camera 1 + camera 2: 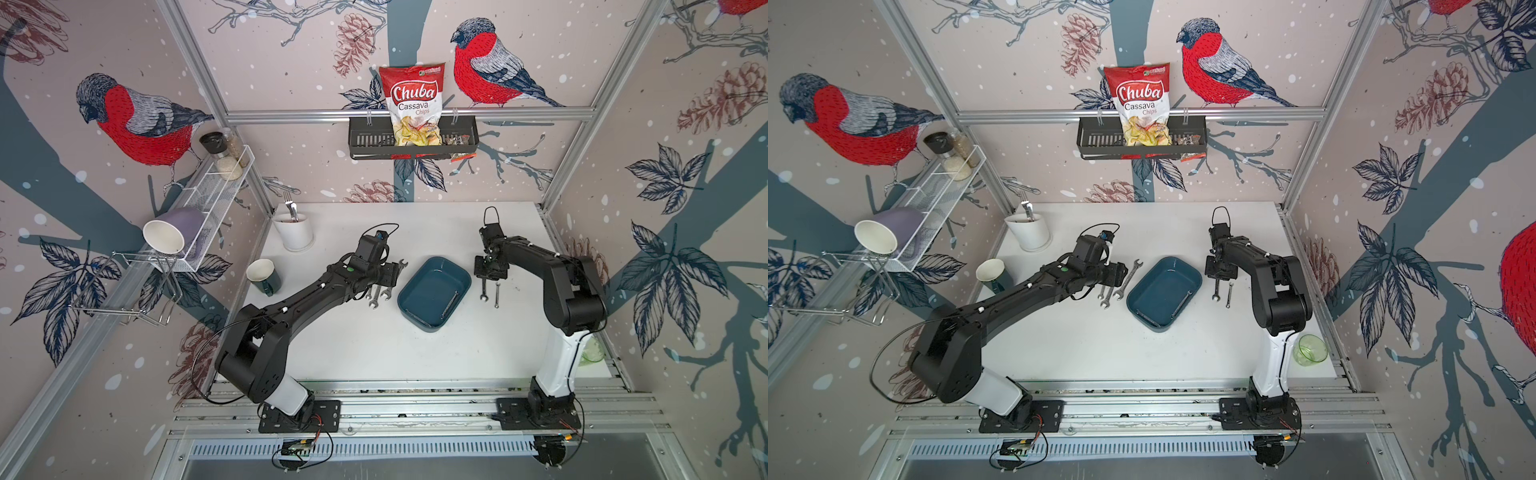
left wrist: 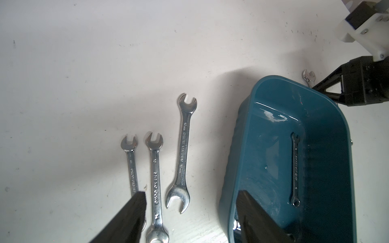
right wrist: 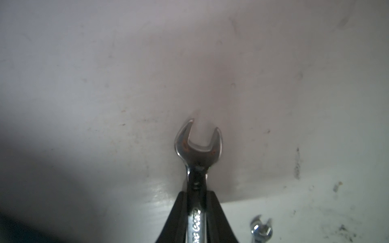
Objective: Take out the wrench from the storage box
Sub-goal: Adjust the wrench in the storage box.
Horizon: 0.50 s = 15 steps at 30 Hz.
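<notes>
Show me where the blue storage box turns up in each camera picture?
In a top view: storage box near the middle of the picture.
In a top view: the same spot.
Left wrist: right side of the picture.
Right wrist: not in it.
Shared landmark: slim wrench lying inside it.

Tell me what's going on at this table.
Two robot arms are emptying wrenches out of the teal storage box. The right gripper is shut on a wrench low over the table on the box's right, beside a smaller wrench that lies there. The left gripper is open above three wrenches lying on the box's left. At least one slim wrench is still inside the box.
</notes>
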Motion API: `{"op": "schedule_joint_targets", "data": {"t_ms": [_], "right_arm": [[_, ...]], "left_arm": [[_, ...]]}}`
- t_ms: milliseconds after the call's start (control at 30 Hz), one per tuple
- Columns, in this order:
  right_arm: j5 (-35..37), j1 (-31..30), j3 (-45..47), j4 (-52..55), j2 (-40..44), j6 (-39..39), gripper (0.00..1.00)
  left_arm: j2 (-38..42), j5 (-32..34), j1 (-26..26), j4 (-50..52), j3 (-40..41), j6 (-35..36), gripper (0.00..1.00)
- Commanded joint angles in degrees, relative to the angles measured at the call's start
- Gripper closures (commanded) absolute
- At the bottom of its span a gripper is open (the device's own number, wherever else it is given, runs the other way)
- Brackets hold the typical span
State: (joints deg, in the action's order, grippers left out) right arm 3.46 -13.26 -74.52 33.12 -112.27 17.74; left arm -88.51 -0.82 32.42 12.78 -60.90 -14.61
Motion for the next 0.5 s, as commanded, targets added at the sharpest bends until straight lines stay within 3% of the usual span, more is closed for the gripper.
{"op": "schedule_joint_targets", "data": {"t_ms": [0, 100, 133, 267, 467], "right_arm": [[-2.49, -0.11, 0.48, 4.11, 1.61, -0.44, 0.7], [-2.5, -0.09, -0.72, 5.54, 4.58, 0.37, 0.55], [-2.52, -0.11, -1.47, 6.16, 5.6, 0.58, 0.51], [-3.0, -0.1, -3.32, 7.97, 10.17, 1.41, 0.5], [-4.86, -0.51, 0.11, 6.32, 18.44, 4.38, 0.49]], "left_arm": [[-0.29, -0.43, 1.11, -0.06, -1.34, 0.68, 0.28], [-1.34, -0.41, 3.72, 0.32, -3.38, 1.72, 0.31], [-1.91, -0.41, 5.06, 0.31, -4.23, 2.21, 0.35], [-6.2, 1.68, 11.41, 1.65, -8.41, 5.0, 0.56], [-18.43, 1.32, 17.49, 7.93, -16.94, 10.28, 0.6]]}}
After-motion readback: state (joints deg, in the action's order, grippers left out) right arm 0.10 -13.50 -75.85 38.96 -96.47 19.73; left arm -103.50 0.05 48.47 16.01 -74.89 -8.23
